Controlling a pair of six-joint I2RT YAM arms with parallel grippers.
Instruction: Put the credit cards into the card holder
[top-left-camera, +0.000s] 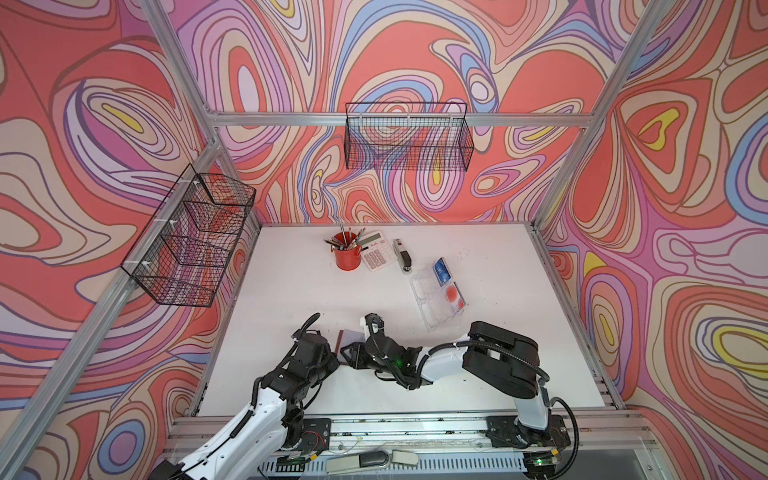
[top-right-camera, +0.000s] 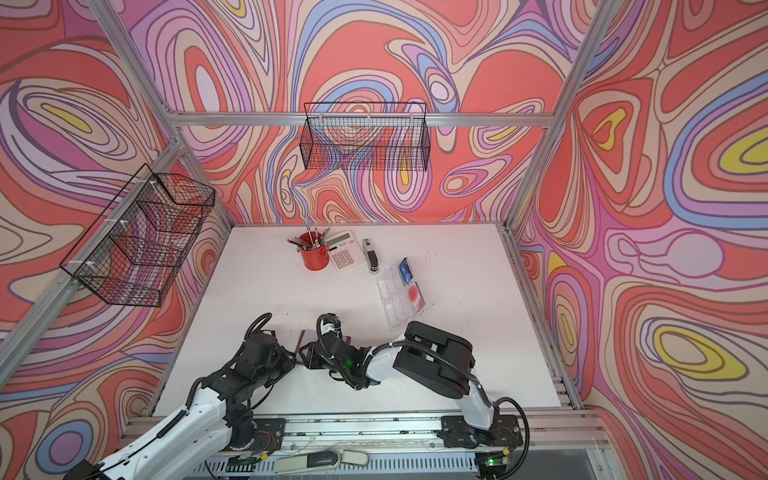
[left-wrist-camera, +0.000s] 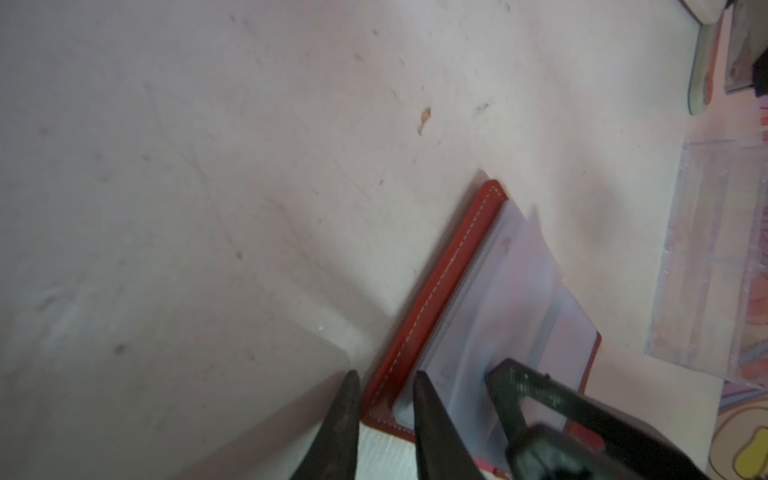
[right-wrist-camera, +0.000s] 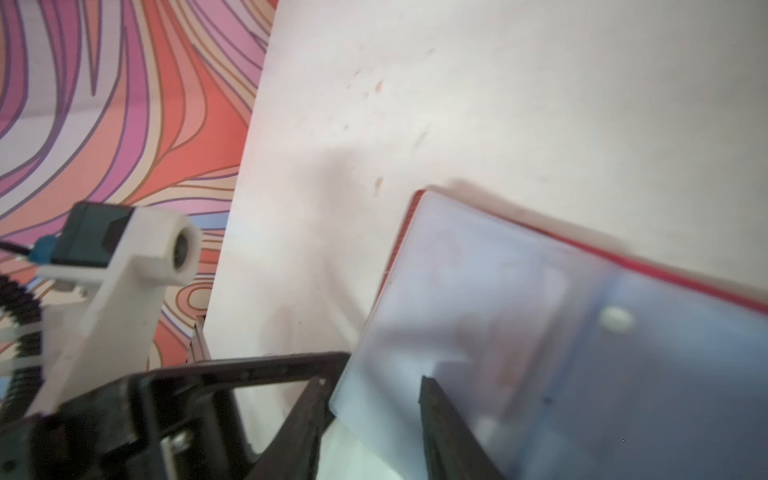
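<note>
Handling open red leather-look card holder (left-wrist-camera: 432, 299), near-centre bench (top-left-camera: 291, 299), with narrow left end effector (left-wrist-camera: 384, 386) astride its edge and part-open right end effector (right-wrist-camera: 370, 386) on sleeves (right-wrist-camera: 478, 291); leaving blue and red-circled credit cards (top-left-camera: 440, 269) in far-right clear tray (top-left-camera: 436, 320).

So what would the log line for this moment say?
left fingers: straddling red cover edge of card holder | right fingers: apart at clear sleeve corner | credit cards: in clear acrylic tray
</note>
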